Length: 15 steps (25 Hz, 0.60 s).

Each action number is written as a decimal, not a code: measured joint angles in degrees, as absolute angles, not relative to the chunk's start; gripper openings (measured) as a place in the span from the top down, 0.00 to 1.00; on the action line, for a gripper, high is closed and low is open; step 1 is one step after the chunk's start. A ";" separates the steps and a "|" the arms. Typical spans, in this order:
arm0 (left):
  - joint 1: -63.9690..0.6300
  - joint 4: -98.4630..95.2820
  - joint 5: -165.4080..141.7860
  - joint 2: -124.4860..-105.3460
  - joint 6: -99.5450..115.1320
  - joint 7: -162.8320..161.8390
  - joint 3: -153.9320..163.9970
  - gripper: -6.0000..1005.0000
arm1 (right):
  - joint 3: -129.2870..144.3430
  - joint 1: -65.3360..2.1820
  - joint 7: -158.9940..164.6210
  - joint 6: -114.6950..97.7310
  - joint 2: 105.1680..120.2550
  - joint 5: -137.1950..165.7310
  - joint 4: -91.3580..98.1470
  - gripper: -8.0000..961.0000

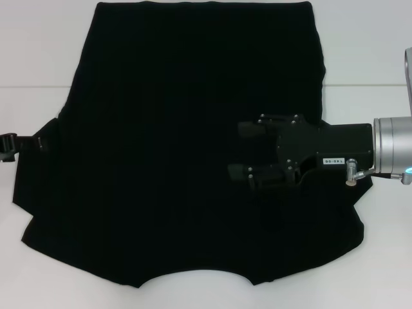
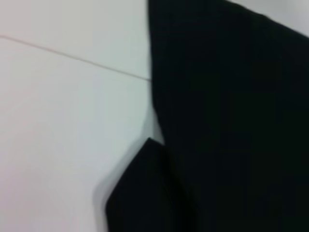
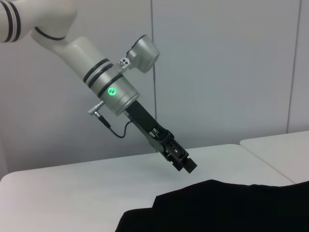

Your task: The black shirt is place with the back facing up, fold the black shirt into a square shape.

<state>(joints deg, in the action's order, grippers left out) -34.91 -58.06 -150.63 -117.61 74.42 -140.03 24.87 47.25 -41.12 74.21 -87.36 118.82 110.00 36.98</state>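
A: What does the head view show of the garment?

B: The black shirt (image 1: 174, 148), a large matte-black soft fabric short-sleeved T-shirt, lies spread on the white table (image 1: 38, 45), hem at the far side and curved neckline at the near edge. The body appears flat and unfolded; whether the sleeves are turned in cannot be told, black on black.

A: And the two arms?

B: The right gripper (image 1: 248, 150), a rigid black two-finger tool on a silver wrist, reaches sideways over the right half of the shirt, its fingers set apart with nothing visible between them. The left gripper (image 1: 8, 147) sits at the shirt's left sleeve edge; in the right wrist view it (image 3: 186, 163) slants down toward the cloth's border. Its fingers are apart.

A: How far along is the fold, then?

B: Judged from this layout, barely begun. No square has formed; the side folds and the lengthwise fold all seem to remain.
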 joint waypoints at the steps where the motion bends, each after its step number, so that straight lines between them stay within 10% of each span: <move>1: -34.97 -58.00 -151.03 -117.62 73.89 -140.73 25.30 0.16 | 47.24 -41.09 74.16 -87.34 118.82 110.01 36.99 0.06; 15: -35.37 -55.61 -158.51 -118.41 67.01 -149.41 31.06 0.16 | 47.03 -40.70 73.70 -87.27 118.72 110.04 36.94 0.06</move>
<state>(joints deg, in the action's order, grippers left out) -35.37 -55.61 -158.51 -118.41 67.01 -149.41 31.06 47.03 -40.70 73.71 -87.27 118.72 110.04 36.94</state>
